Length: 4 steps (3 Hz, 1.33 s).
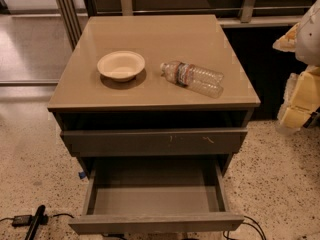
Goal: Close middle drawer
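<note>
At frame centre, on speckled terrazzo floor (280,174): grey-brown cabinet (150,36), seen from above and in front.

Middle drawer (155,223) is pulled far out toward the camera. Plain front with no handle, bare grey inside, nothing in it. It sits level on its runners and squarely in line with the cabinet. It is fully open, so closing has not begun. Judgement: a flat push on the front face, straight back, should do it, since there is nothing to grab.

Upper drawer front (150,141), above it, is taller and carries pale scratch marks. It stands slightly proud of the cabinet, with a dark gap under the top. Not the target, and any approach should go below it.

Gripper (301,101) is at the far right edge, a pale yellow block beside the cabinet well above tabletop height, well apart from the middle drawer. It is cut off by the frame, and I cannot tell how its jaws stand. It would need to come down and round to the front.

Plastic water bottle (192,78) lies on its side on the top, right of centre. A hard shove could roll it.

Cream bowl (121,65) sits upright to the bottle's left, near it but not touching.

Black cable (20,219) runs along the floor at lower left, outside the drawer's path.
</note>
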Motion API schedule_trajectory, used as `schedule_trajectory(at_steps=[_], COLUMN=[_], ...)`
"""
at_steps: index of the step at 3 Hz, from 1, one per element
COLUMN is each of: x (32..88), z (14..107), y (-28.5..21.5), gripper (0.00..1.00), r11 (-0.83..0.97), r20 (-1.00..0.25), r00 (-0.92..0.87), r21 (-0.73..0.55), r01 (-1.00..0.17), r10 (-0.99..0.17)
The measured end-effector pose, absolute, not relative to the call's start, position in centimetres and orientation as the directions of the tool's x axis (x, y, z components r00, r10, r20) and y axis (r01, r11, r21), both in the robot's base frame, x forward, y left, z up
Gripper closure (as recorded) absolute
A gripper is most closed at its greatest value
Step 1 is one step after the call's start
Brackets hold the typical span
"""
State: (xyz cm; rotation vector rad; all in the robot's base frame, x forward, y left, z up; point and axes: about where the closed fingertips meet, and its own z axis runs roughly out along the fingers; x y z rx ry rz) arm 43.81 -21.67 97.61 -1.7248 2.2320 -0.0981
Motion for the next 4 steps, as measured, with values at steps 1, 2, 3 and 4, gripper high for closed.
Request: schedule_trajectory(at_steps=[1,2,3,4], x=[43.7,42.3,41.0,39.5], z=[97.7,96.3,91.9,84.4], y=[-21.5,-19.3,-17.1,-16.3], gripper=[0.0,0.0,0.13,0.44], r11=[0.268,0.23,0.209,0.232], r20=[-0.22,-0.279,-0.351,-0.431], r00=[-0.214,-0.153,-0.106,-0.11], r21=[-0.25,-0.266,-0.269,-0.241], r01=[-0.93,-0.936,-0.94,-0.942], r10=[-0.952,-0.948,-0.93,-0.895])
